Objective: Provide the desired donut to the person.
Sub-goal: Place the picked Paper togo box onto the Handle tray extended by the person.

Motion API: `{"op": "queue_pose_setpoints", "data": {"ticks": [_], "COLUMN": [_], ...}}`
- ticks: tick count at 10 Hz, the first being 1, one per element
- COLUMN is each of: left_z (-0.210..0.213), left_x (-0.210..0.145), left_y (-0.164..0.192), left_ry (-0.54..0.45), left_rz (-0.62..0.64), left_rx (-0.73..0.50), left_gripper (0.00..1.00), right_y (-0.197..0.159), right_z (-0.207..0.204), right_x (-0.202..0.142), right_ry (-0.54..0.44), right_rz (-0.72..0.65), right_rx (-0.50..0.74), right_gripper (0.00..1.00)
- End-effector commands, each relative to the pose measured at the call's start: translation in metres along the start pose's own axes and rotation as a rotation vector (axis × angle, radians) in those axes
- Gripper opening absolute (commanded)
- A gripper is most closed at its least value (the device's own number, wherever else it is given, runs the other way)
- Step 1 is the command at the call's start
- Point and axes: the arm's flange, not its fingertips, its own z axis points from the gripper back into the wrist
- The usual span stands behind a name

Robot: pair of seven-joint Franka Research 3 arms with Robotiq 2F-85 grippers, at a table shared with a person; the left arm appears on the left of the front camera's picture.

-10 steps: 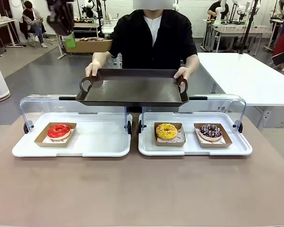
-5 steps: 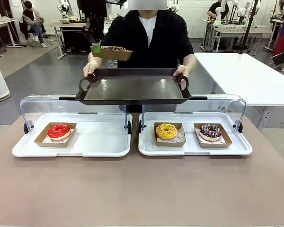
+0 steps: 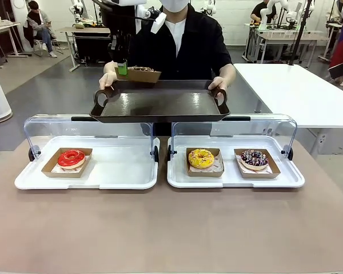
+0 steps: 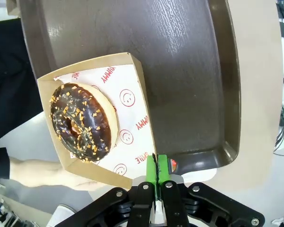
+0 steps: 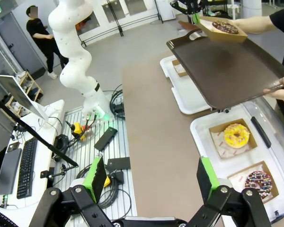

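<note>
The person (image 3: 180, 43) in a black shirt holds a dark brown tray (image 3: 160, 105) by both handles over the far side of the table. My left gripper (image 3: 122, 68) is shut on the edge of a cardboard box (image 3: 146, 76) holding a chocolate donut with nut bits (image 4: 80, 123). The box hangs at the tray's far-left corner (image 4: 189, 71); I cannot tell whether it touches. In the left wrist view, my left gripper (image 4: 156, 177) pinches the box rim. My right gripper (image 5: 150, 179) is open and holds nothing, back from the table.
Two white display trays with raised clear lids sit on the table. The left tray (image 3: 114, 171) holds a red donut (image 3: 71, 158). The right tray (image 3: 234, 178) holds a yellow donut (image 3: 201, 158) and a chocolate sprinkle donut (image 3: 254, 158). The near tabletop is bare.
My left gripper has carried the boxed chocolate donut from the upper left rightward and down to the far-left corner of the person's tray. The person's tray has stayed almost still.
</note>
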Motion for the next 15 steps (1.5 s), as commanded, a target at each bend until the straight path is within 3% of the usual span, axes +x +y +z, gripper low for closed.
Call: {"op": "queue_pose_setpoints", "data": {"ticks": [1,6,15], "left_z": [-0.008,-0.035,-0.070], "left_x": [0.007,-0.005,-0.025], "left_y": [-0.013,-0.018,-0.006], "left_ry": [-0.013,-0.056,-0.138], "left_rz": [0.020,-0.035,0.014], "left_rx": [-0.011,-0.079,-0.183], "left_gripper": [0.01,0.01,0.01], "right_y": [0.000,0.000,0.000], "right_z": [0.000,0.000,0.000], "right_x": [0.000,0.000,0.000], "right_ry": [-0.009,-0.009,-0.009], "right_rz": [0.004,0.004,0.004], "right_rx": [0.011,0.011,0.011], "right_gripper": [1.00,1.00,1.00]}}
